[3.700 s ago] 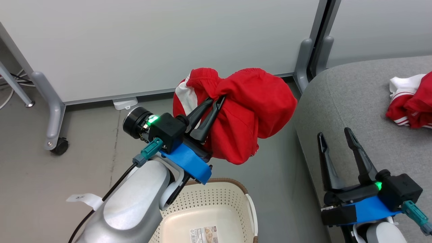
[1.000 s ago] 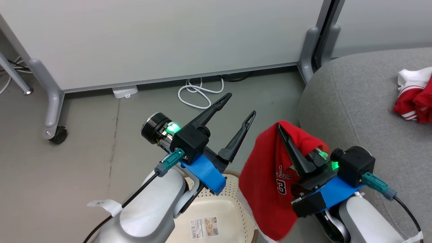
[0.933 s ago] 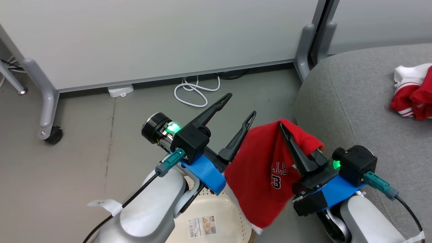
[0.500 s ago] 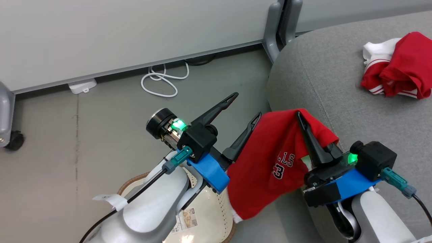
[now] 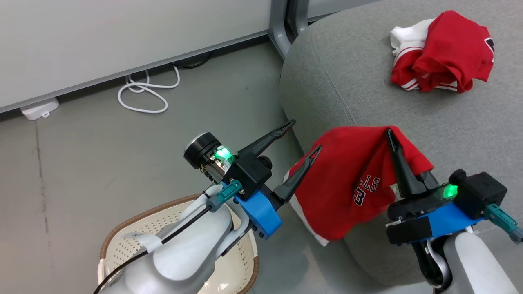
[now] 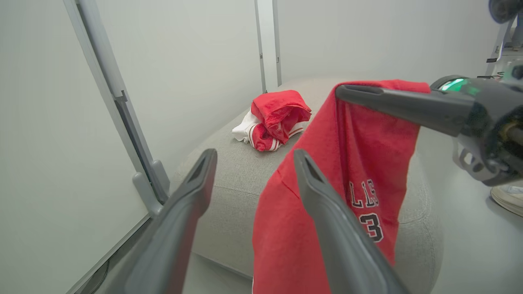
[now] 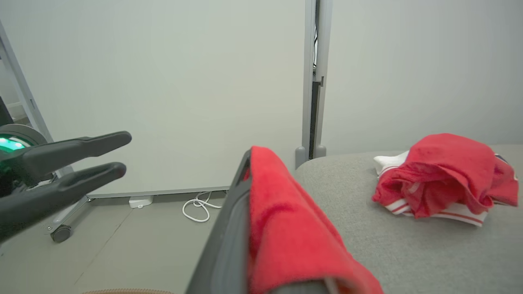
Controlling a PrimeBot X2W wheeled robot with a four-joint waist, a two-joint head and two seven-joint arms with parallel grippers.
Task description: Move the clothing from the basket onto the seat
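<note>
Carrying one red jersey (image 5: pixel 351 175) in the right claw (image 5: pixel 389 134), pinched shut on a fold of the cloth near the top. Hanging down from there, number and letters facing out, right at the rounded edge of the grey seat (image 5: pixel 347 69). Maybe touching the seat's side, but hard to tell. Not yet lying on top of it. Holding the left claw (image 5: pixel 305 134) wide open with nothing in it, just beside the hanging jersey.

Done so far, by the look of it: one bundle of red and white clothing (image 5: pixel 441 53) lying farther back on the seat, well apart from the jersey in the claw. Also out of the basket (image 5: pixel 130 241) and partly over the seat, the held jersey.

Left to do, probably: carrying the jersey a bit farther over the seat, opening the right claw, and letting go. Then checking the basket down on the floor under the left arm. No clothes in the part that shows, but much of it hidden behind the arm, so no telling whether empty or not.
</note>
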